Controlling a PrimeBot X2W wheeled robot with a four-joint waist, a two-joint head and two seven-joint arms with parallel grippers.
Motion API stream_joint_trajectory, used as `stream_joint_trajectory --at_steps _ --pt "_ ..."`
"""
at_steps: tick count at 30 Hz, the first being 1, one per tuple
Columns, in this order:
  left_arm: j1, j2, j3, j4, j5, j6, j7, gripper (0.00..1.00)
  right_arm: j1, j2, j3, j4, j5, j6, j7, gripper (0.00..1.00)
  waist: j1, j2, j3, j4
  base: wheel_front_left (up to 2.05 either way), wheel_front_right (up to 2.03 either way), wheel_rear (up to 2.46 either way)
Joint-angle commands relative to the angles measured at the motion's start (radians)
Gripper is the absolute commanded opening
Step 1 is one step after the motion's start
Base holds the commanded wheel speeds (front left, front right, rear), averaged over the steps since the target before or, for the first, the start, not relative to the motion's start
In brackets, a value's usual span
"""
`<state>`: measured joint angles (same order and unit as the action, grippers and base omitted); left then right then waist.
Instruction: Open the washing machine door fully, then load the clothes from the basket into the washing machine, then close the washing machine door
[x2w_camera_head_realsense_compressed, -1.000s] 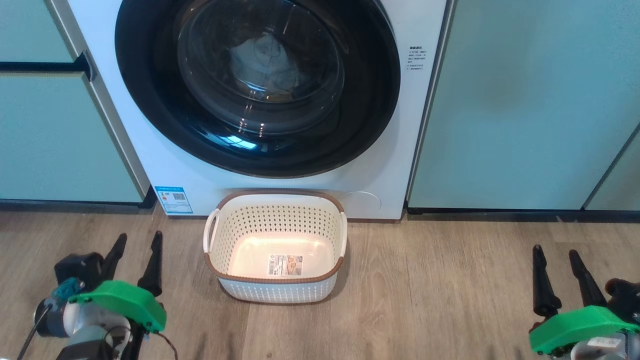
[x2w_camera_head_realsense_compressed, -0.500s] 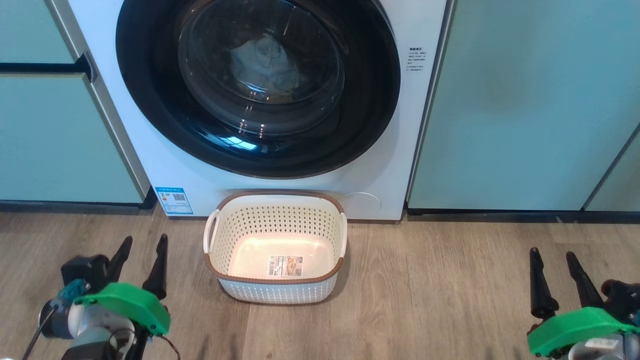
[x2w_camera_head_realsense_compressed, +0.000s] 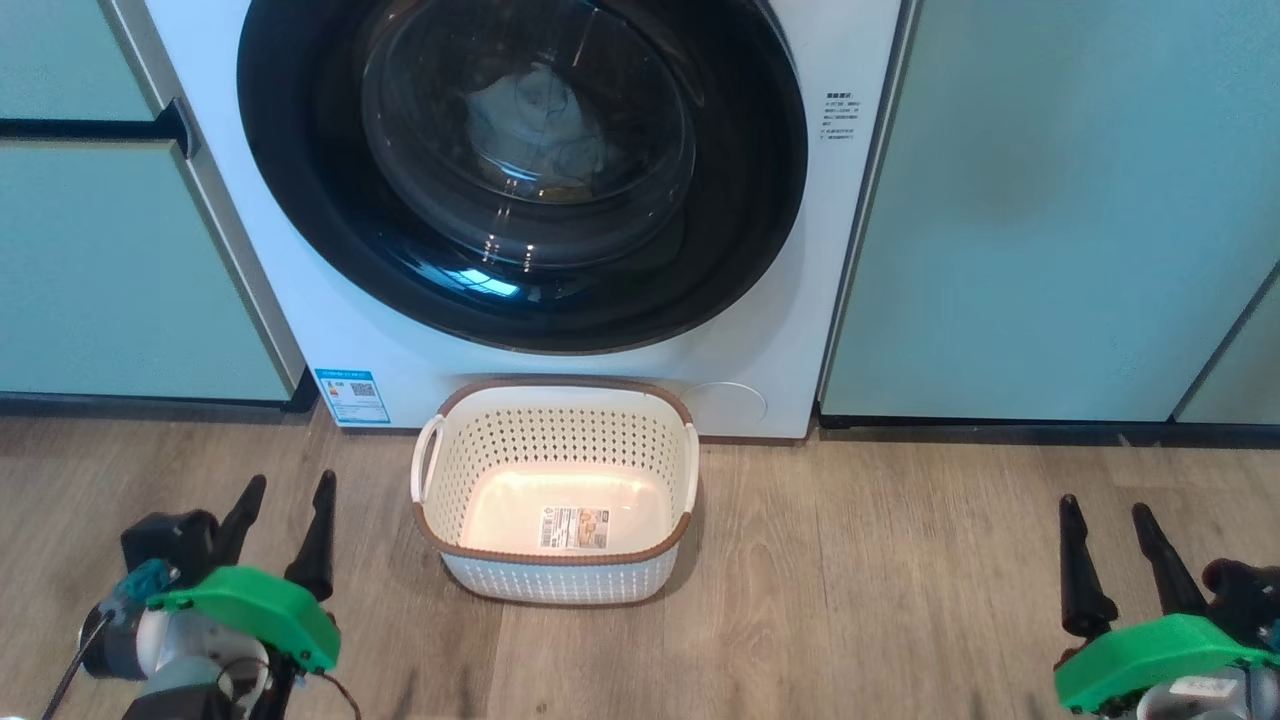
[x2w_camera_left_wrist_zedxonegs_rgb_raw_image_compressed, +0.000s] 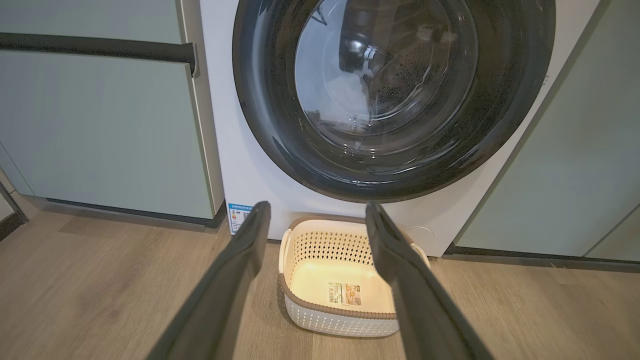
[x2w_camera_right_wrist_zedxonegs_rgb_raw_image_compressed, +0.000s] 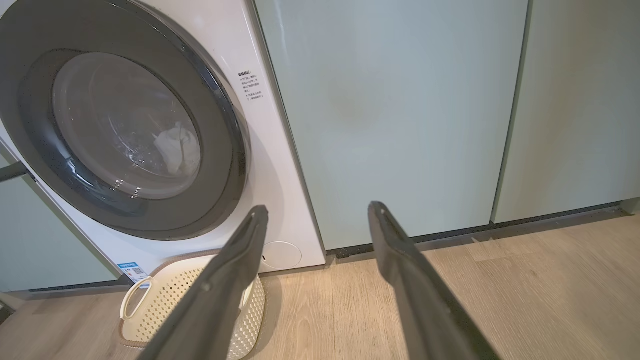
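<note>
The washing machine (x2w_camera_head_realsense_compressed: 330, 300) stood at the far side of the wooden floor (x2w_camera_head_realsense_compressed: 850, 600), between pale green cabinet panels (x2w_camera_head_realsense_compressed: 1050, 200). Its round black door (x2w_camera_head_realsense_compressed: 290, 200) lay shut against the white front. Behind the door's glass, a pale bundle of the clothes (x2w_camera_head_realsense_compressed: 535, 125) sat inside the drum. The cream basket (x2w_camera_head_realsense_compressed: 560, 585) rested on the floor just in front of the machine, below the door; whether it touched the machine's base could not be told. A label sticker (x2w_camera_head_realsense_compressed: 574, 527) showed on the basket's bare bottom. The left jaws hung released low at the near left, their dark fingers (x2w_camera_head_realsense_compressed: 312, 545) spread over the floor, left of the basket and apart from it. The right jaws were likewise released at the near right, fingers (x2w_camera_head_realsense_compressed: 1078, 575) parted, well apart from the basket and grasping nothing.
</note>
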<state>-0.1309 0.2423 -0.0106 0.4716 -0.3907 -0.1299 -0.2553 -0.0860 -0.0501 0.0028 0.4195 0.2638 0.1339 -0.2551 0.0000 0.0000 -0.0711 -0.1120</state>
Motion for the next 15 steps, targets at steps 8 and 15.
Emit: stream_joint_trajectory --at_steps 8,15 --pt "0.0 0.001 -0.022 0.006 -0.022 0.0 0.0 0.0 0.0 0.0 0.0 0.001 0.001 0.0 0.0 0.0 0.0 0.0 0.0 0.004 0.0 0.0 0.0" --pt "0.06 -0.046 -0.029 0.063 -0.048 0.0 0.011 0.0 0.046 0.002 -0.002 0.07 0.028 0.0 0.011 0.0 0.0 0.0 0.002 0.007 0.0 0.0 0.0"
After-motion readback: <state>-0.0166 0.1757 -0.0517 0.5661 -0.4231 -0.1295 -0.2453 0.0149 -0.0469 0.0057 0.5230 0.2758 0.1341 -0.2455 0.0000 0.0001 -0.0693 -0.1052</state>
